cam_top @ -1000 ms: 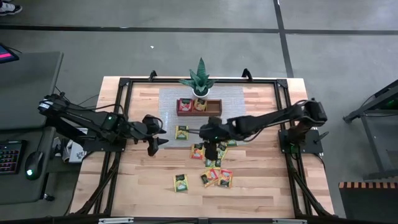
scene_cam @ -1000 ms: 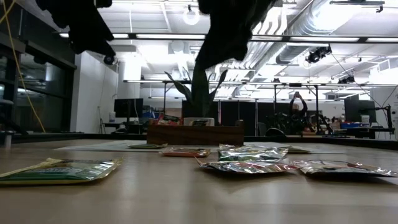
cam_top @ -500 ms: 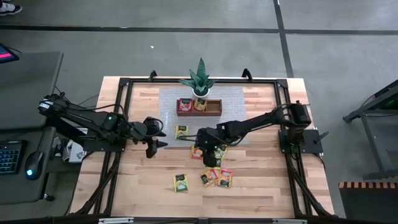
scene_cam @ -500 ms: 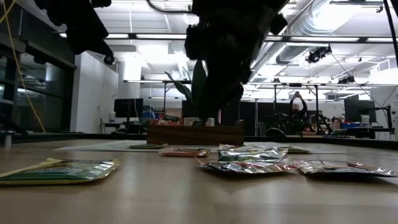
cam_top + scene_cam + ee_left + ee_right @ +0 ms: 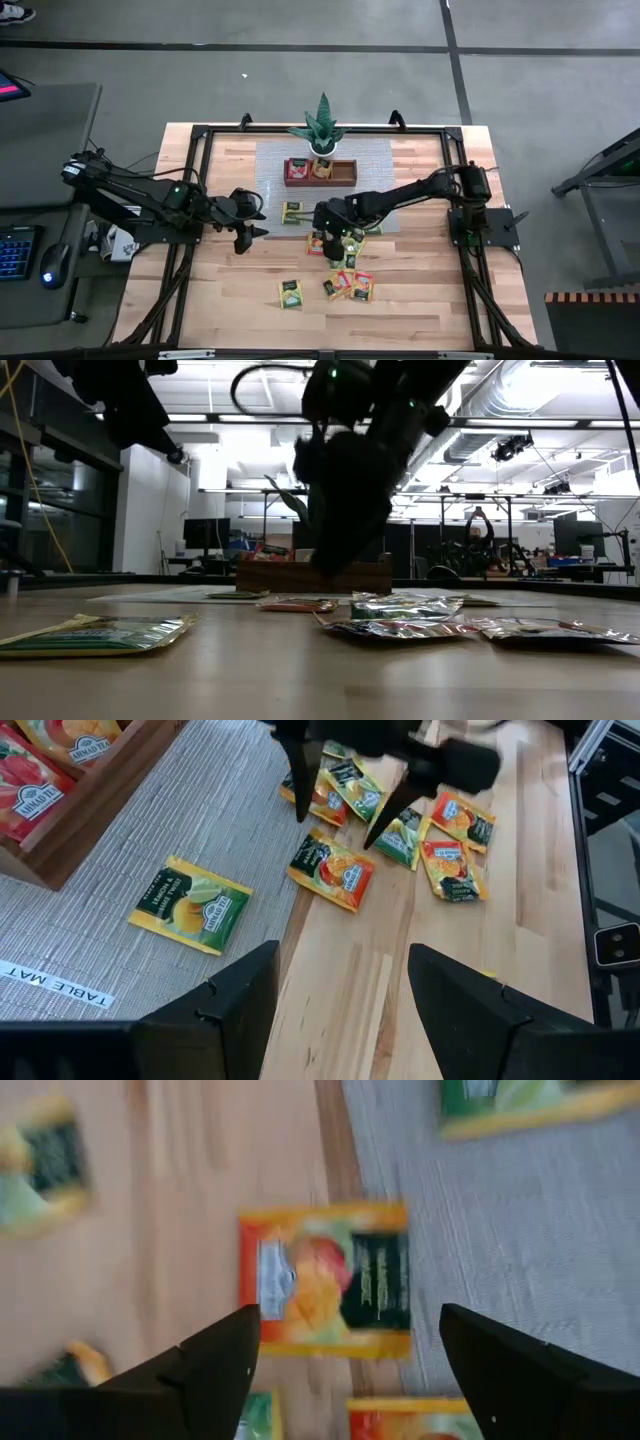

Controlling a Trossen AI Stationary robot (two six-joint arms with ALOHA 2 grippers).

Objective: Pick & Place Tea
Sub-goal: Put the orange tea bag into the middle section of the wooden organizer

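Observation:
The tea is several small square packets. One yellow-green packet (image 5: 292, 212) lies flat on the grey mat (image 5: 380, 160). An orange packet (image 5: 325, 1280) lies half on the mat's near edge. More packets lie in a cluster (image 5: 350, 284) on the wood. My right gripper (image 5: 335, 238) hangs open, low over the orange packet (image 5: 317, 243), with one finger (image 5: 215, 1370) on either side of it; I see no touch. My left gripper (image 5: 345, 960) waits open above the table's left half (image 5: 250, 222), holding nothing.
A brown wooden tray (image 5: 345, 172) with red and orange packets inside stands at the far side of the mat. A spiky potted plant (image 5: 322, 128) stands behind it. A black frame (image 5: 200, 135) runs round the table. Bare wood lies near the front edge.
My right gripper has come down toward the orange packet, tipping more steeply downward. The packets lie where they were.

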